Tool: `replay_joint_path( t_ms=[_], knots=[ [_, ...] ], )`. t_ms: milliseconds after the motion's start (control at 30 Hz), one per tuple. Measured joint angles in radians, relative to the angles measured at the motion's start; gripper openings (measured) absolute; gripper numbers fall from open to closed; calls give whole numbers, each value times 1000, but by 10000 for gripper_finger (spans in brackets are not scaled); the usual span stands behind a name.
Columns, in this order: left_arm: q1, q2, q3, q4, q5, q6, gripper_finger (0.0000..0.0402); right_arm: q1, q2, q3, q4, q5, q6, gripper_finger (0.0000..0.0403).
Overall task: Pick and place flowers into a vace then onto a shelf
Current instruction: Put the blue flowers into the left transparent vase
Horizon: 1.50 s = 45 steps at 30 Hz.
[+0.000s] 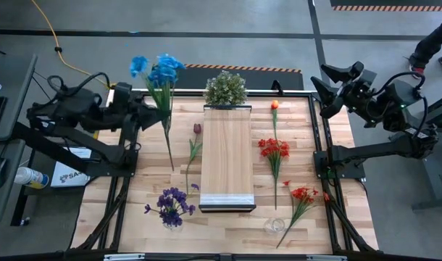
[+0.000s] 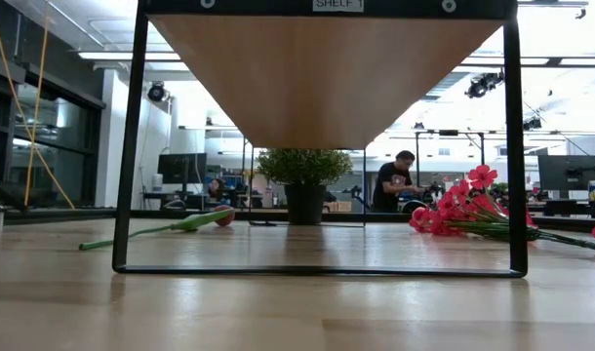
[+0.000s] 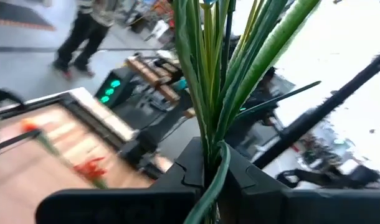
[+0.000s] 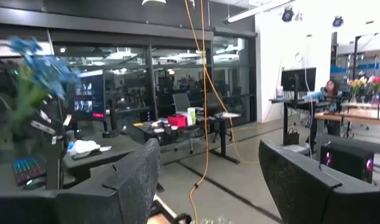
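Note:
My left gripper is at the table's far left, shut on a bunch of blue flowers whose green stems rise past its fingers. My right gripper waits open over the far right corner, empty; from it the blue blooms show across the table. The shelf stands mid-table on a black frame. Purple flowers stand in a small vase near the front left. A dark red flower, an orange one and two red bunches lie flat on the table. My left gripper pinches the bundled green stems between its two fingers, roughly midway along their length. The fingers come level from the table's left and lie across the stems. The blooms stand above the fingers, and the lower stem end hangs below, off the tabletop.
A bushy green plant in a dark pot stands at the shelf's far end. An empty clear glass vase sits near the front edge, right of the shelf. In the low view the shelf's black legs frame the table's middle. People are in the room beyond.

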<state>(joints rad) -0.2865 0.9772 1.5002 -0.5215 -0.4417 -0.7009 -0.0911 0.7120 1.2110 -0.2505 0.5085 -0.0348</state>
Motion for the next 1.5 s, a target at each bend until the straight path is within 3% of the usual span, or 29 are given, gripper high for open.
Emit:
replay_joint_path(
  t_ms=[300, 700, 967, 1133, 1500],
  knots=[
    [-268, 57, -1, 88, -192, 87, 47, 0, 0, 0, -39, -16, 39, 262],
    [-685, 174, -1, 290, -759, 231, 46, 0, 0, 0, -38, -21, 39, 262],
    [-866, 281, -1, 583, -1101, 419, 46, 0, 0, 0, -38, -26, 39, 262],
    [-895, 350, 32, 694, -1132, 512, 46, 0, 0, 0, -39, -50, 40, 262],
    [-893, 493, 210, 699, -1131, 575, 46, 0, 0, 0, -71, -52, 40, 262]
  ],
)
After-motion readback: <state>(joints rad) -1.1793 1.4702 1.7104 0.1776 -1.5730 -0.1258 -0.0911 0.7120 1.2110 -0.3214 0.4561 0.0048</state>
